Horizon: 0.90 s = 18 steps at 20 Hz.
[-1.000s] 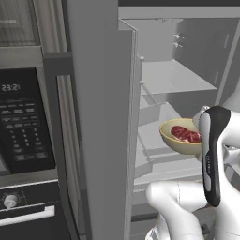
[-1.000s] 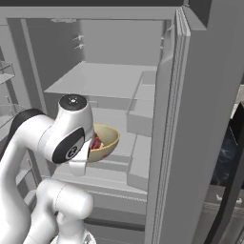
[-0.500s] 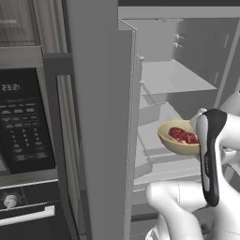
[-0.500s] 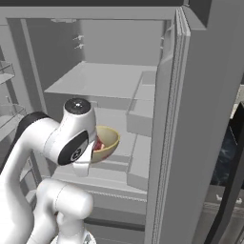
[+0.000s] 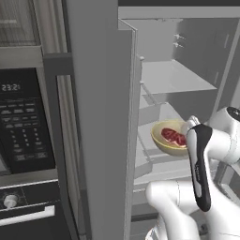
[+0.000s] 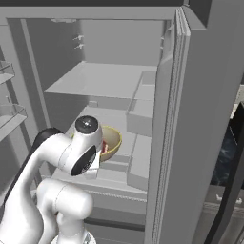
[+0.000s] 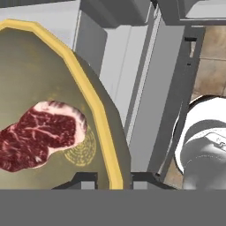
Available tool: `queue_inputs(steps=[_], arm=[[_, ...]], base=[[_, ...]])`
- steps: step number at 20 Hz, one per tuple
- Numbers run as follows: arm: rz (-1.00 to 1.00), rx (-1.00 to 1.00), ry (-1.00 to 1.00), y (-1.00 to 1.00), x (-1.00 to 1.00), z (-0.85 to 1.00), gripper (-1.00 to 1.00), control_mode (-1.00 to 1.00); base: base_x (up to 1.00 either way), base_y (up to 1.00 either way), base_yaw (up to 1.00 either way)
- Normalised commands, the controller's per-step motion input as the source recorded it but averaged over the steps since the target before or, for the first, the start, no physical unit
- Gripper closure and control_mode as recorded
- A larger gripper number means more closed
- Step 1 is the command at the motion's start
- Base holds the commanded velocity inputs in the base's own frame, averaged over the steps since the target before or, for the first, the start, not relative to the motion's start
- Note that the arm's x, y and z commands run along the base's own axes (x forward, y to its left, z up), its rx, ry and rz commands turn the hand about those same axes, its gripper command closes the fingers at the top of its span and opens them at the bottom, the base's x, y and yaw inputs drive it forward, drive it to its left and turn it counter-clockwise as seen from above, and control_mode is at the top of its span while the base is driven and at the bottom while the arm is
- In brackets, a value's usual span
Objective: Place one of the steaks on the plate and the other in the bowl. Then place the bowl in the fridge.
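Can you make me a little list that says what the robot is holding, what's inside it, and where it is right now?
holder: gripper, shut on the bowl's rim
held thing: bowl, pale yellow, held upright
inside the bowl: one steak, red with white fat, lying flat on the bottom
place: in front of the open fridge, at the level of a lower shelf
fridge doors: open
touching the shelf: cannot tell
beside the fridge: black oven with its clock lit
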Motion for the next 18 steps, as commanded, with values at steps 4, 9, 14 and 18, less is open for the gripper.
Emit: queue_inputs(steps=[4,9,14,18], arm=[[0.0,0.0,-0.23,-0.02,0.53,-0.31,1.0,-1.0],[0.0,0.0,-0.04,-0.02,0.76,-0.17,1.0,-1.0],[0.0,0.0,0.01,-0.06,0.85,-0.12,1.0,-1.0],[0.0,0.0,0.1,-0.06,0.92,-0.12,1.0,-1.0]], base=[[0.0,0.0,0.0],[0.0,0.0,0.0],[0.0,0.0,0.0],[0.0,0.0,0.0]])
